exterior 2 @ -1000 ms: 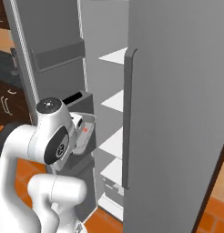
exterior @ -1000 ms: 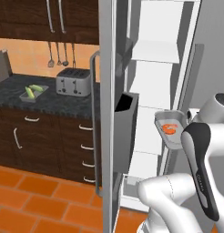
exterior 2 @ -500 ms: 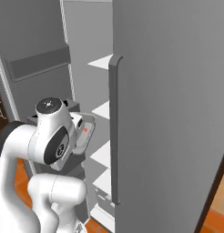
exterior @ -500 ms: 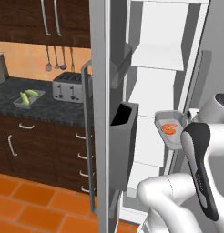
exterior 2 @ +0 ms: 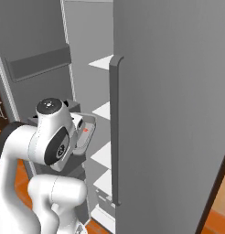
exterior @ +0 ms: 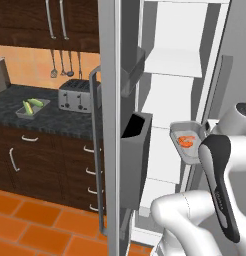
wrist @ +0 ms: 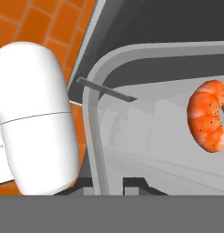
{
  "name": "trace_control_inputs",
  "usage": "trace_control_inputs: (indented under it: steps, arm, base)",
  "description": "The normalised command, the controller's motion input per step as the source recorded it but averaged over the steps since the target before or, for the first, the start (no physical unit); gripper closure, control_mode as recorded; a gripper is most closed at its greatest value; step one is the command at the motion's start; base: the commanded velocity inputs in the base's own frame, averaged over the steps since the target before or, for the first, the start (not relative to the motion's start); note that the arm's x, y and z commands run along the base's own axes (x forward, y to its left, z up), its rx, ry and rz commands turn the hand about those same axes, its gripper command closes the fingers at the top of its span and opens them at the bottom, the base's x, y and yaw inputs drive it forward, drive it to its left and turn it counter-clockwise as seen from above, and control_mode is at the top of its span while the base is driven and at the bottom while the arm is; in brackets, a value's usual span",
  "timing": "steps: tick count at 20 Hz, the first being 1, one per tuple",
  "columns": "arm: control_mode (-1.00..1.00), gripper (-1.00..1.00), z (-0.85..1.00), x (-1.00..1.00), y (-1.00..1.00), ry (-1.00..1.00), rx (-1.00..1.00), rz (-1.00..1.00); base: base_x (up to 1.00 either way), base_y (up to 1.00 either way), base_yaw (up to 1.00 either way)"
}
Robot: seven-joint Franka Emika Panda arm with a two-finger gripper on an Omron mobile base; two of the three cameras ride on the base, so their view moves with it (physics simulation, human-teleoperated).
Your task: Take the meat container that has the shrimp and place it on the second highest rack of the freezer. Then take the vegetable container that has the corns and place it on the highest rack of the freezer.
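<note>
The meat container, a small grey tray, hangs in the air in front of the freezer's open compartment, level with its middle white shelves. The shrimp lies in it. In the hand view my gripper is shut on the tray's rim, with the shrimp to the right. The right base view shows the tray beside my arm, left of the shelves. The vegetable container with the corns rests on the dark counter at the left.
The freezer's left door stands open with a dark bin on its inner side, close to the tray. The shut right door and its long handle stand to the right. A toaster sits on the counter, above drawers.
The whole picture has shifted: the base has moved and the freezer's open side now looks nearer. The tray stays in my grip at the same spot beside the arm.
</note>
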Motion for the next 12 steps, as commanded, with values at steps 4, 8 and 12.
trace_control_inputs:
  steps: [4, 8, 12]
  arm:
    - [1.0, 1.0, 0.0, 0.0, 0.0, 0.0, 0.0, 0.0]
    - [-1.0, 1.0, -0.01, 0.0, 0.03, -0.04, 0.0, -0.09]
    - [-1.0, 1.0, 0.0, 0.19, 0.0, -0.06, 0.0, -0.21]
  base:
    - [0.0, 0.0, 0.0]
    - [0.0, 0.05, -0.02]
    - [0.0, 0.0, 0.0]
